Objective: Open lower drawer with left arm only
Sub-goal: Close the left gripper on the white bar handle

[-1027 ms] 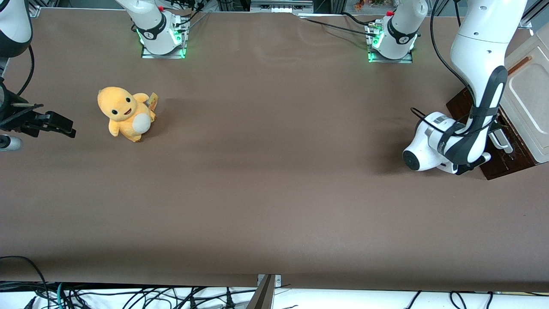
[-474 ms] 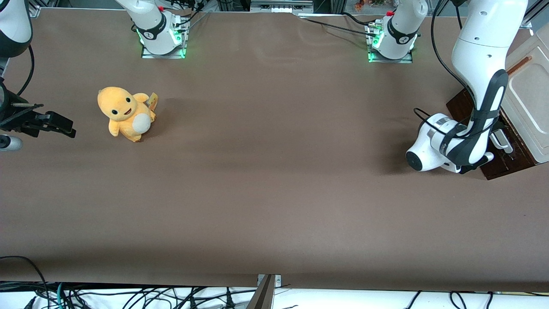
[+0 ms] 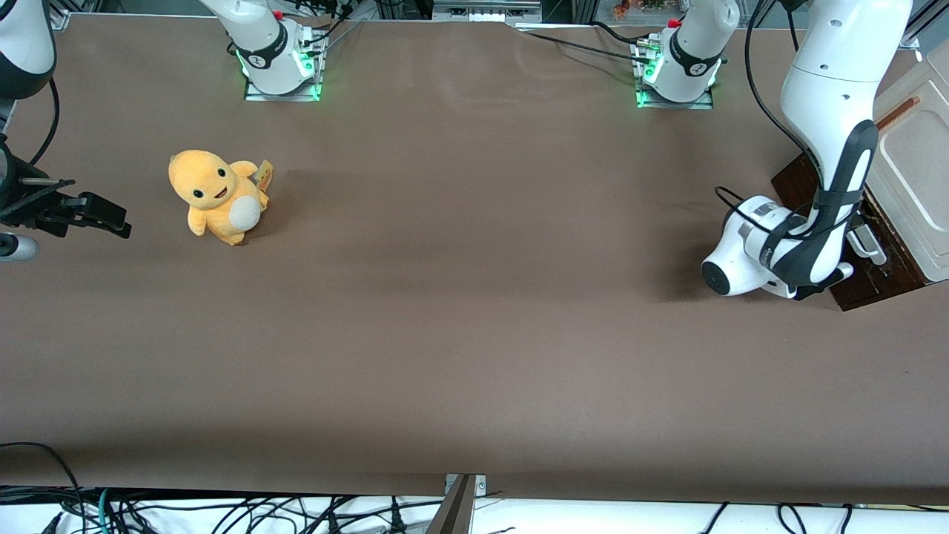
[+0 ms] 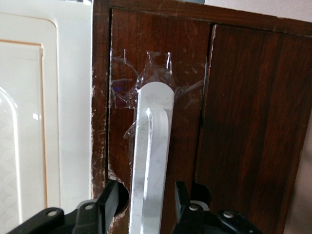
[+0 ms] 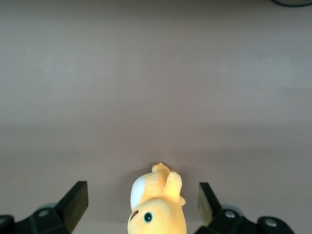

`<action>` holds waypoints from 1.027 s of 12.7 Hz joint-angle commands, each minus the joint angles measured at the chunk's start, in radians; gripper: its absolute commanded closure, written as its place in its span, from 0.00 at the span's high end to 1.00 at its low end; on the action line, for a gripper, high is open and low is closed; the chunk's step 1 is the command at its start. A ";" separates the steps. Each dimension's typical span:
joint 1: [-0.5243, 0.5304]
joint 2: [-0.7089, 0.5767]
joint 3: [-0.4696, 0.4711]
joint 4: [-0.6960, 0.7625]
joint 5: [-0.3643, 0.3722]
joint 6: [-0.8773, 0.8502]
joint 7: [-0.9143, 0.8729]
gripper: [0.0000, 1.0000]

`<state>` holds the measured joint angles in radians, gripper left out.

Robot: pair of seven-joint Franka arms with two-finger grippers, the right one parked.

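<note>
Lower drawer, one dark wooden front with one white bar handle, sits in the cream cabinet at the working arm's end of the table. The left arm holds its gripper there, two jaws open on either side of the handle. One yellow plush toy stands toward the parked arm's end.

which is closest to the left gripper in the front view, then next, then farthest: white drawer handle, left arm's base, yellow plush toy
From the left gripper:
1. white drawer handle, right beside it on the lower drawer.
2. left arm's base, farther from the camera.
3. yellow plush toy, toward the parked arm's end.
</note>
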<state>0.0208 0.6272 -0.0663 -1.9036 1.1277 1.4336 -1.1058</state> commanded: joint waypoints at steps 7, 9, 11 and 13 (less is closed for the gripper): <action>-0.018 0.000 -0.001 -0.011 0.032 -0.012 -0.011 0.13; -0.018 0.000 -0.003 -0.011 0.030 -0.012 -0.012 0.12; -0.024 0.000 -0.003 -0.005 0.020 -0.012 -0.012 0.10; -0.027 -0.001 -0.004 -0.002 0.015 -0.012 -0.014 0.10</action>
<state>0.0114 0.6347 -0.0688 -1.9069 1.1312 1.4350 -1.0970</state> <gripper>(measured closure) 0.815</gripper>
